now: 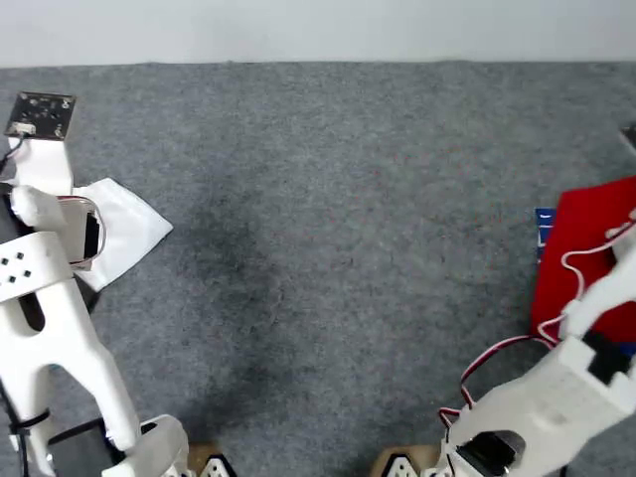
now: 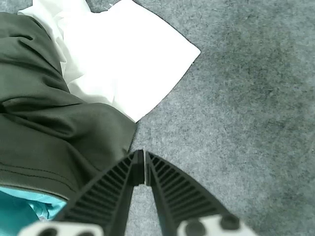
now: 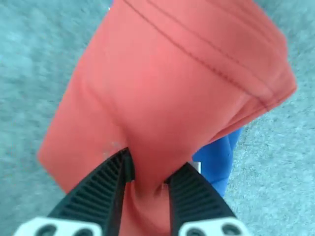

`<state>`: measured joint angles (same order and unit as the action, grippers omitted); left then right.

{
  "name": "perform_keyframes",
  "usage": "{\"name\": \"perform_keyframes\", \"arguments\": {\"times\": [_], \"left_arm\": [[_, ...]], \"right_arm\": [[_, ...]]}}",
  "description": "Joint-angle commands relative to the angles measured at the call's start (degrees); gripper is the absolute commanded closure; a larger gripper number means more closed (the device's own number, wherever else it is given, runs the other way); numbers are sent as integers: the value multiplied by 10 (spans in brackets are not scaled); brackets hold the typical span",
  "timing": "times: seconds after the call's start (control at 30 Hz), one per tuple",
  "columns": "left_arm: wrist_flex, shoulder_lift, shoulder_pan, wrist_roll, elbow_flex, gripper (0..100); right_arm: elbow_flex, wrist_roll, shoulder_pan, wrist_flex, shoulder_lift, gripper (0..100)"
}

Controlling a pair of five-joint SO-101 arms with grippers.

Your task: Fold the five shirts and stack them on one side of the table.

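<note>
A white shirt (image 1: 124, 231) lies at the table's left edge, partly under an arm. In the left wrist view the white shirt (image 2: 128, 64) sits beside a dark green shirt (image 2: 44, 128) with a teal shirt (image 2: 19, 211) at its edge; my left gripper (image 2: 144, 167) is shut and empty over the grey mat just beside the green shirt. At the right edge a red shirt (image 1: 586, 258) lies over a blue shirt (image 1: 544, 229). My right gripper (image 3: 147, 174) is shut on a pinched fold of the red shirt (image 3: 167, 88), with the blue shirt (image 3: 219, 162) under it.
Grey felt mat (image 1: 338, 248) covers the table, with wide open room in the middle. A small circuit board (image 1: 40, 114) tops the left-side arm. Red and white cables (image 1: 556, 298) hang along the right-side arm.
</note>
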<state>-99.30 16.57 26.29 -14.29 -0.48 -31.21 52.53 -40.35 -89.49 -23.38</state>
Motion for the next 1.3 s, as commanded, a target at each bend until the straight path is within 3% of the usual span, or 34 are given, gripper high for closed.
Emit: {"name": "perform_keyframes", "arguments": {"times": [0.0, 0.17, 0.27, 0.5, 0.63, 0.7, 0.77, 0.97, 1.27], "left_arm": [[-12, 23, -4, -7, -5, 987], [-12, 23, -4, -7, -5, 987], [-12, 23, -4, -7, -5, 987], [-12, 23, -4, -6, -5, 987], [-12, 23, -4, -5, -5, 987], [-12, 23, -4, -4, -5, 987], [-12, 24, -4, -4, -5, 987], [-12, 67, -11, -5, -3, 987], [-12, 100, -18, -4, -1, 987]], "right_arm": [[-8, 20, -23, 36, -15, 976], [-14, -16, -34, 69, -29, 764], [-65, -60, -34, 59, -7, 726], [-106, -66, -21, -45, 23, 739], [-107, -63, -1, -54, -8, 920], [-108, -65, 11, -34, -29, 995], [-108, -66, 18, -12, -43, 948], [-105, -66, 58, 131, -87, 987], [-108, -62, 47, 314, -243, 990]]}}
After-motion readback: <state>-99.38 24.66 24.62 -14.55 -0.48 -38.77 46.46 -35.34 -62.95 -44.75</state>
